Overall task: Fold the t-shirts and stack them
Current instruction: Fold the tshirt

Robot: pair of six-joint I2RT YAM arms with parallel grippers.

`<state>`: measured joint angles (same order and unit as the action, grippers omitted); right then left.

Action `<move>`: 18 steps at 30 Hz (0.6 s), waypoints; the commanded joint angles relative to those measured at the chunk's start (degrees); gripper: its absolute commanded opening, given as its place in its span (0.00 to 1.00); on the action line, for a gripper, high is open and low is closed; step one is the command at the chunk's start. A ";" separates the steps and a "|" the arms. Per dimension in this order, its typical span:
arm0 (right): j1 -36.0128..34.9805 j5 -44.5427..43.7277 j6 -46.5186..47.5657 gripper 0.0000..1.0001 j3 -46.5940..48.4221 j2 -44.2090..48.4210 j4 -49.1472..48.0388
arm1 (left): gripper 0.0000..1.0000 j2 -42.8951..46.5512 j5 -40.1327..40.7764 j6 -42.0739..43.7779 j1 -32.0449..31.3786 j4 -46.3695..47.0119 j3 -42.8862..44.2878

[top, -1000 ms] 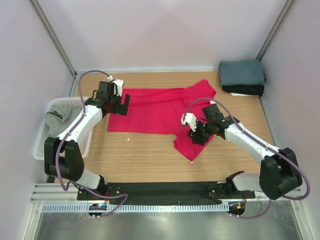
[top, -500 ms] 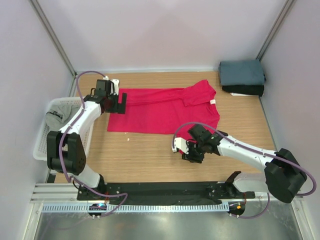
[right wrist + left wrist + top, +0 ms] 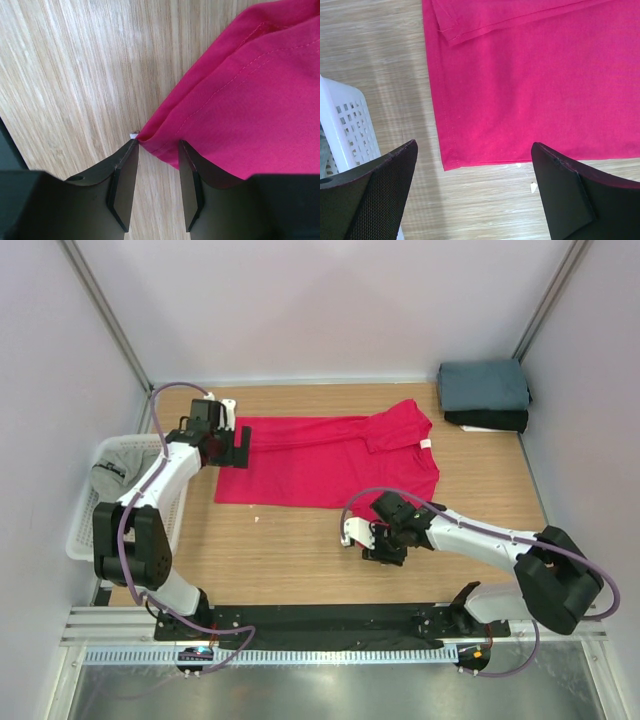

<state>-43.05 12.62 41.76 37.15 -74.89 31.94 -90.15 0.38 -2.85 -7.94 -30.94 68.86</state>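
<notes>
Fingers (image 3: 124, 185) of the right gripper (image 3: 156, 150) sit half apart around the corner of the floppy-looking red t-shirt (image 3: 240, 90), a good pinching spot; the left gripper (image 3: 475, 165) is spread wide.

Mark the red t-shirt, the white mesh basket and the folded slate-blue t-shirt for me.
red t-shirt (image 3: 310, 460): top external view, middle of its spread body.
white mesh basket (image 3: 347, 125): left wrist view, its perforated wall.
slate-blue t-shirt (image 3: 484, 385): top external view, top face of the fold.
</notes>
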 commanded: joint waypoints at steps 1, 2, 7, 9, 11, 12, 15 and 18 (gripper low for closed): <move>-0.63 -0.76 0.25 0.44 0.03 -0.78 -2.06 | 0.95 0.59 1.29 -1.28 0.74 -0.61 1.98; -0.63 -0.84 0.17 0.40 0.12 -1.13 -2.32 | 0.95 0.41 1.55 -1.54 0.74 -0.79 1.98; -0.81 -1.11 0.08 0.14 0.38 -2.28 -1.89 | 0.91 -1.96 2.78 -3.21 1.70 -3.59 1.37; -0.72 -1.28 -0.01 0.03 0.38 -1.93 -1.80 | 0.86 -3.62 3.39 -3.91 1.97 -4.83 1.01; -0.72 -1.90 -0.36 0.01 0.56 -1.31 -1.71 | 0.86 -4.77 3.31 -4.96 2.76 -6.32 0.14; -0.72 -1.99 -0.54 0.01 0.56 -1.05 -1.80 | 0.86 -5.64 2.96 -5.32 3.11 -6.68 -0.04; -0.81 -2.43 -1.15 0.02 0.73 0.01 -1.97 | 0.80 -7.40 1.03 -6.20 5.04 -7.91 -0.31; -0.72 -3.30 -1.42 0.01 0.74 0.54 -2.50 | 0.68 -8.98 -1.95 -6.46 7.41 -9.31 -0.04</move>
<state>-43.55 11.00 41.19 37.12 -76.29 30.61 -98.19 1.52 -7.75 -2.79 -37.87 68.64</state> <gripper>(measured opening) 0.039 0.698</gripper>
